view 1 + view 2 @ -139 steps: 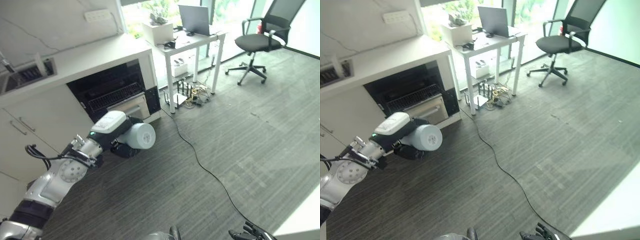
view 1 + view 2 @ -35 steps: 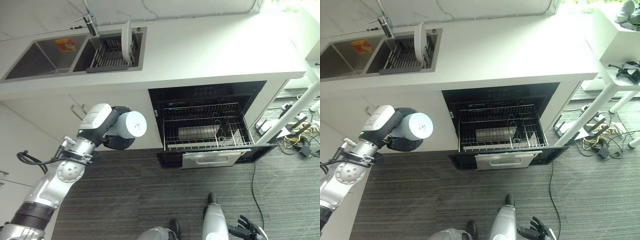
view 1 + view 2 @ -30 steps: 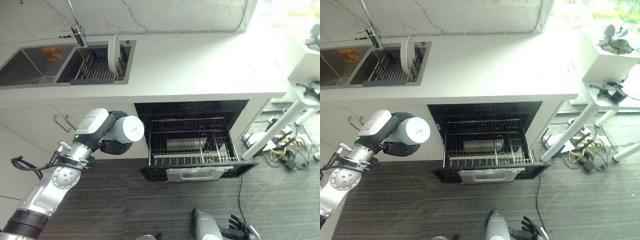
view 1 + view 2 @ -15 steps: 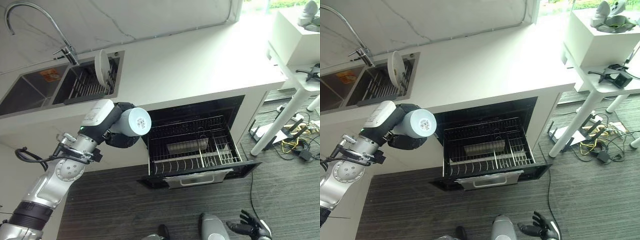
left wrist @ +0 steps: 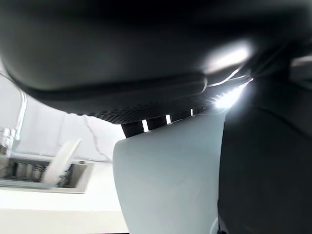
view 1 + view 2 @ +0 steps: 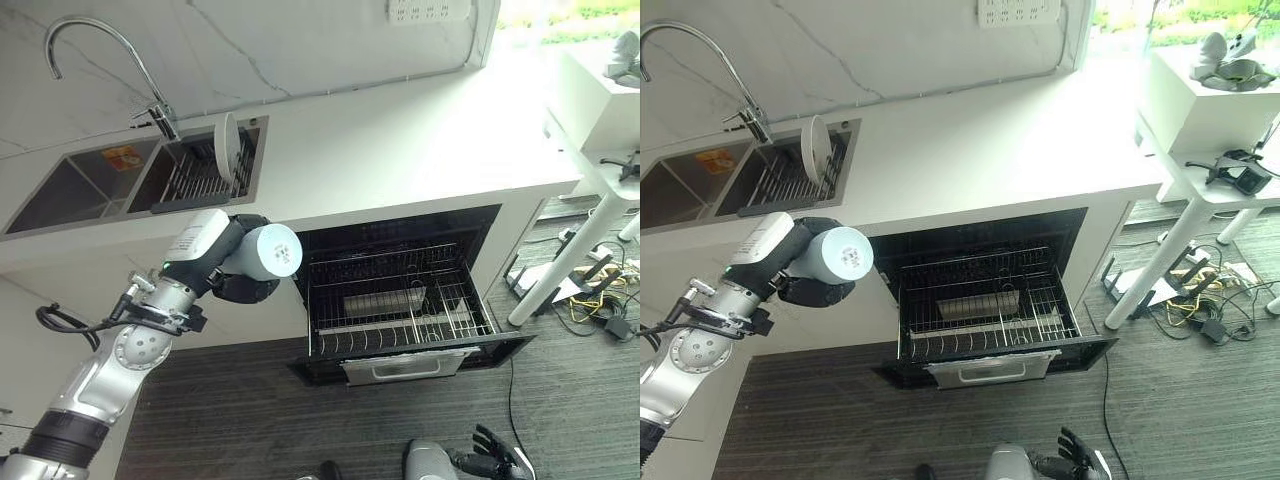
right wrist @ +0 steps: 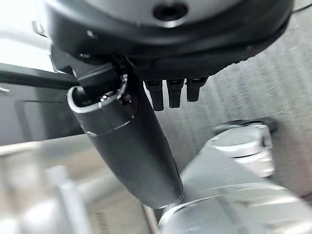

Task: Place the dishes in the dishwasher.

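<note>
My left hand (image 6: 238, 287) is shut on a pale blue cup (image 6: 269, 250), held on its side with its base facing the camera. The cup (image 5: 165, 178) sits between the palm and the thumb (image 5: 263, 165). It hangs in front of the cabinet, just left of the open dishwasher (image 6: 405, 365). The dishwasher's wire rack (image 6: 455, 310) is pulled out and holds a grey metal container (image 6: 375, 303). A white plate (image 6: 229, 150) stands on edge in the sink's drying rack. My right hand (image 6: 492, 465) hangs low near the floor, fingers (image 7: 170, 92) relaxed and holding nothing.
A white counter (image 6: 400, 140) runs above the dishwasher. At its left end is a double sink (image 6: 75, 185) with a curved tap (image 6: 100, 50). A white table (image 6: 605, 110) stands on the right, with cables (image 6: 600, 310) on the dark floor under it.
The whole picture has shifted as the camera moved. The left hand still holds the cup beside the dishwasher's left side. The right hand stays low.
</note>
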Controlling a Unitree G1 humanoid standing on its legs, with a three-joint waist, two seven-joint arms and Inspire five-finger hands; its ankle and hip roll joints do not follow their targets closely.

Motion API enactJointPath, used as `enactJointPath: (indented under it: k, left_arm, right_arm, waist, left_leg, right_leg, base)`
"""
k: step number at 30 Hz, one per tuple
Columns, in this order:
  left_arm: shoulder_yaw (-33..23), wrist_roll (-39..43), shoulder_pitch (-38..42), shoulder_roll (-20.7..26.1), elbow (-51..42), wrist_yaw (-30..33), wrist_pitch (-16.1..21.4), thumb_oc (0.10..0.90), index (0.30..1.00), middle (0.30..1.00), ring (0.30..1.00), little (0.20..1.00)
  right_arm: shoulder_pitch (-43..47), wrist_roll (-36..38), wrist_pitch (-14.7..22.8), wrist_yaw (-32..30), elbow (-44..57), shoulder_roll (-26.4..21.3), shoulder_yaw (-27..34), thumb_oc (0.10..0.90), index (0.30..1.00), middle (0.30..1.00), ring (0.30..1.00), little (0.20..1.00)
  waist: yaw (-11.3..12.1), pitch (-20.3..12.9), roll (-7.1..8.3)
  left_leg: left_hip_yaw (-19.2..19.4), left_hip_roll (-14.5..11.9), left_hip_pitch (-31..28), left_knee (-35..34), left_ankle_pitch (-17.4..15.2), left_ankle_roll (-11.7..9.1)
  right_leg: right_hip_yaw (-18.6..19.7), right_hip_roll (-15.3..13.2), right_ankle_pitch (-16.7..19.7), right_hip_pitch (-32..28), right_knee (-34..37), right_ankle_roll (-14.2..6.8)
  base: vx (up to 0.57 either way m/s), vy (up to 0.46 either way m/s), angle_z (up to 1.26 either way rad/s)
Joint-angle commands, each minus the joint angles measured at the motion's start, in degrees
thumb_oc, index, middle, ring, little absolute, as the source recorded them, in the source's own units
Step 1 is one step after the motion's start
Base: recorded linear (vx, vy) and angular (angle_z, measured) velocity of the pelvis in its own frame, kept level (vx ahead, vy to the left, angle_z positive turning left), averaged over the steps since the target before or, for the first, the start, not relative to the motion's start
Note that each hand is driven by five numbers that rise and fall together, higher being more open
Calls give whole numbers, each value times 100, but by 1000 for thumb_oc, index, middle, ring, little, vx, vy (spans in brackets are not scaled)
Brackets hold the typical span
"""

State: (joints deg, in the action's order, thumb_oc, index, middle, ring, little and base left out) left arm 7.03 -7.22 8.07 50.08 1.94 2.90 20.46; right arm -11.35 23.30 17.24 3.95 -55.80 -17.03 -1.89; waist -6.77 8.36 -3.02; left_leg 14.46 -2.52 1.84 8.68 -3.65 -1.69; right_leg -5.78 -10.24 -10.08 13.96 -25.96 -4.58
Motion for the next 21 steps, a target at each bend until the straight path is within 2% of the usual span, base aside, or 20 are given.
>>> enactJointPath:
  k: [1, 3, 4, 6, 13, 14, 15, 21]
  left_arm:
    - [-363, 1259, 619, -278, -289, 18, 355, 400, 300, 300, 300, 300]
    - [-334, 1552, 628, -398, -222, -62, 311, 400, 300, 300, 300, 300]
    - [-233, 1999, 642, -677, -43, -173, 210, 400, 300, 300, 300, 300]
    - [-141, 2360, 663, -962, 81, -206, 144, 400, 300, 300, 300, 300]
    - [-42, 2860, 464, -1840, 195, 116, 253, 400, 300, 300, 300, 300]
    - [-49, 2826, 407, -1934, 184, 173, 285, 400, 300, 300, 300, 300]
    - [-37, 2781, 352, -2006, 165, 236, 316, 400, 300, 300, 300, 300]
    - [27, 2317, 200, -2365, 51, 799, 343, 400, 300, 300, 300, 300]
  right_arm:
    - [-258, 479, 771, 238, 971, -38, 202, 800, 900, 900, 900, 900]
    - [-344, 498, 877, 239, 1201, -4, 245, 800, 900, 900, 900, 900]
    - [-537, 347, 988, 107, 1727, 0, 355, 800, 900, 900, 900, 900]
    - [-666, 354, 1101, -94, 2266, -51, 532, 800, 900, 900, 900, 900]
    - [-1129, 505, 979, -98, 4588, -410, 1142, 800, 900, 900, 900, 900]
    - [-1179, 543, 937, -81, 4907, -450, 1215, 800, 900, 900, 900, 900]
    - [-1210, 610, 910, -74, 5195, -490, 1288, 800, 900, 900, 900, 900]
    - [-1328, 1085, 986, 328, 6527, -700, 1656, 800, 900, 900, 900, 900]
  waist:
    - [-352, -80, 183]
    - [-409, -87, 241]
    - [-546, -41, 339]
    - [-683, -7, 454]
    - [-981, 73, 744]
    - [-1006, 79, 768]
    - [-1025, 85, 720]
    - [-1196, 50, 741]
  left_leg:
    - [316, -325, 90, 851, -1244, 101]
    - [385, -288, 61, 851, -1237, 136]
    - [499, -217, -103, 851, -1312, 203]
    - [620, -138, -241, 851, -1364, 261]
    - [1105, -65, -613, 851, -1505, 378]
    - [1177, -68, -649, 851, -1522, 386]
    - [1135, -96, -731, 851, -1690, 384]
    - [1323, -104, -858, 851, -1760, 443]
  right_leg:
    - [5, -501, 214, -450, 877, -935]
    - [111, -494, 267, -399, 877, -945]
    - [289, -480, 332, -379, 877, -981]
    - [441, -491, 443, -309, 877, -1017]
    - [596, -600, 793, -23, 877, -1042]
    - [576, -617, 834, 10, 877, -1042]
    - [537, -588, 763, -31, 877, -1042]
    - [565, -541, 850, 93, 877, -1042]
  base:
    - [-5, 25, -27]
    - [-7, 32, -51]
    - [-9, 31, -72]
    - [-6, 22, -81]
    - [-55, 1, -88]
    - [-7, 49, -71]
    - [-4, 53, -77]
    - [-38, 38, -54]
